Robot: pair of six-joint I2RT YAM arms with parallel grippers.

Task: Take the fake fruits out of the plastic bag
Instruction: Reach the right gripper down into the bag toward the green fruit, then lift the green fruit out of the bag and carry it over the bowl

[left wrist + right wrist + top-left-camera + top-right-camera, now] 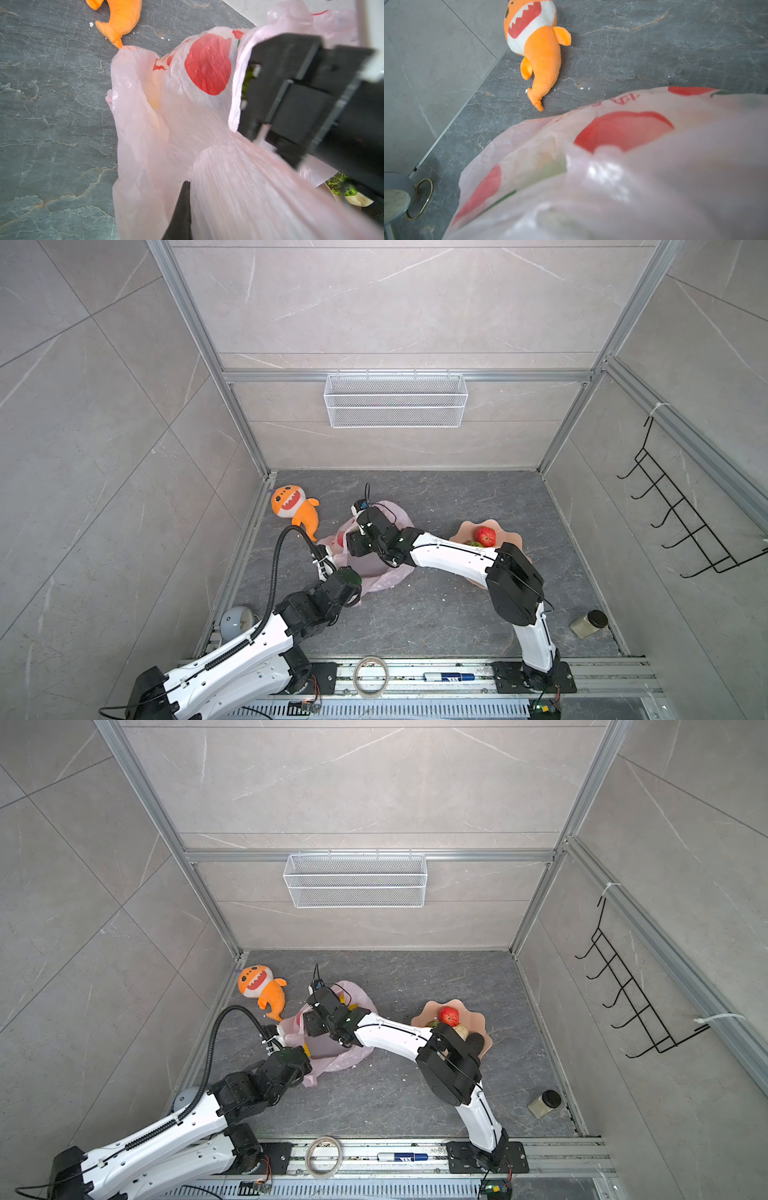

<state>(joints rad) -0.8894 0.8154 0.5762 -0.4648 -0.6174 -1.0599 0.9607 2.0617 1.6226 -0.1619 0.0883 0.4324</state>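
Pinching thin crinkled pink plastic bag (207,135): left tool (184,205); right tool (356,543) inside bag, state cannot tell.

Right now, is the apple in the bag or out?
Out. The apple sits in the bowl, well to the right of the bag.

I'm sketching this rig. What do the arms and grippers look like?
Both arms have white shells, black joint housings and black base plates. The left arm carries a thick ribbed black cable hose; the right arm a thin black cable along its white link. The right gripper is black and blocky; the left gripper shows a black tapering jaw.
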